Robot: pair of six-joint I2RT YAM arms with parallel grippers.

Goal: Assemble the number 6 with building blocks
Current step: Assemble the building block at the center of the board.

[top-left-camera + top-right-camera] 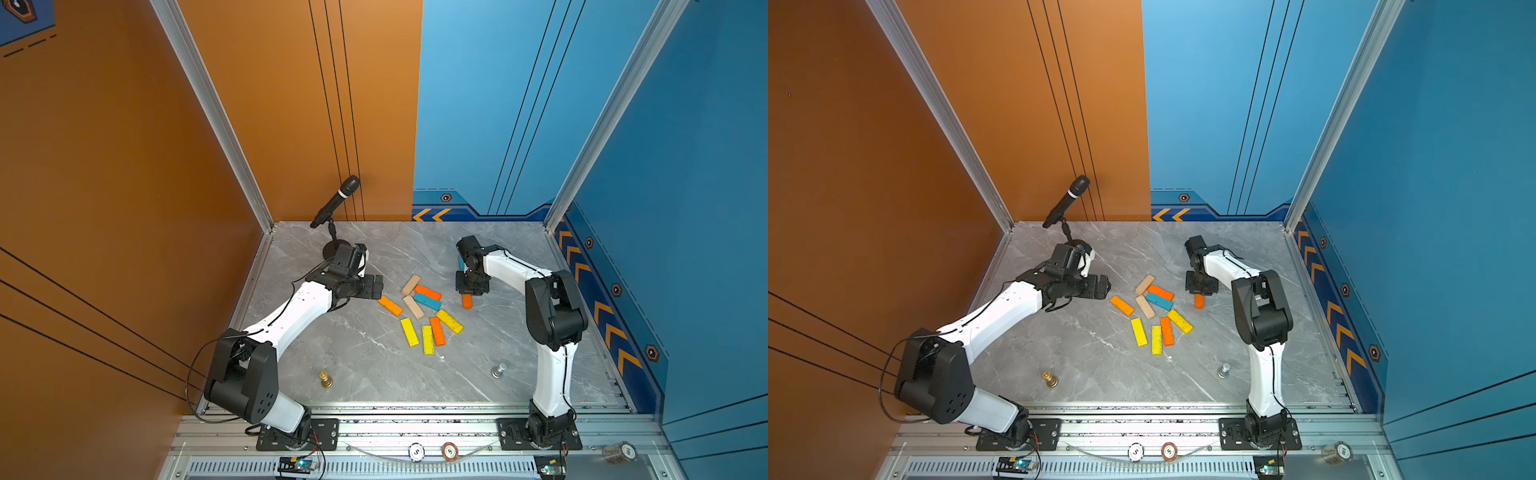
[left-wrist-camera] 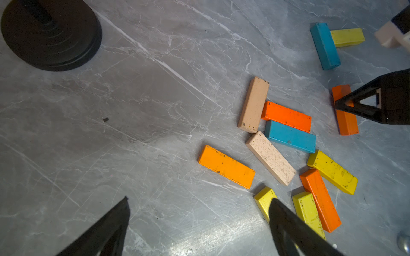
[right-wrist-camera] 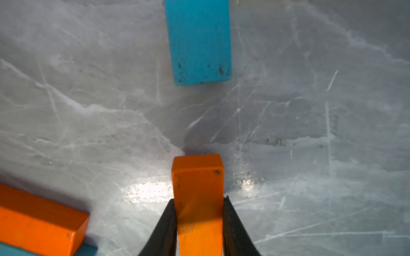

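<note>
Finding the right gripper point(image 3: 199, 199) clamping an orange block point(image 3: 197, 177) by its two long sides, jaws pressing flush against the paint; seeing that block sticking out lengthwise past the fingertips, low at the grey marbled tabletop point(image 1: 374, 365); not being able to tell whether touching it; finding the left gripper point(image 2: 199, 199) standing wide open, holding nothing, hovering just beside the loose heap on its left flank. Noting the building blocks point(image 1: 427, 302) as flat rectangular planks of equal size, painted faces showing dark scuffs and specks at edges and corners; recording, near the held piece and apart from the heap, a lone blue block point(image 2: 325, 45) lying flat with a yellow block point(image 2: 347, 37) butting end-on against its side; counting nine more lying flat mid-table in both top views; listing a pale wood block point(image 2: 254, 104) touching a red-orange block point(image 2: 286, 116); a second blue block point(image 2: 290, 136) lying alongside and against that one; a speckled pale block point(image 2: 270, 158) just beside its end; a lighter orange block point(image 2: 226, 166) lying by itself on the left gripper's side; a long yellow block point(image 2: 332, 171), a deep orange block point(image 2: 320, 200) and two further yellow blocks point(image 2: 307, 212) fanning out nearest the arm bases, one partly hiding behind a left fingertip.
</note>
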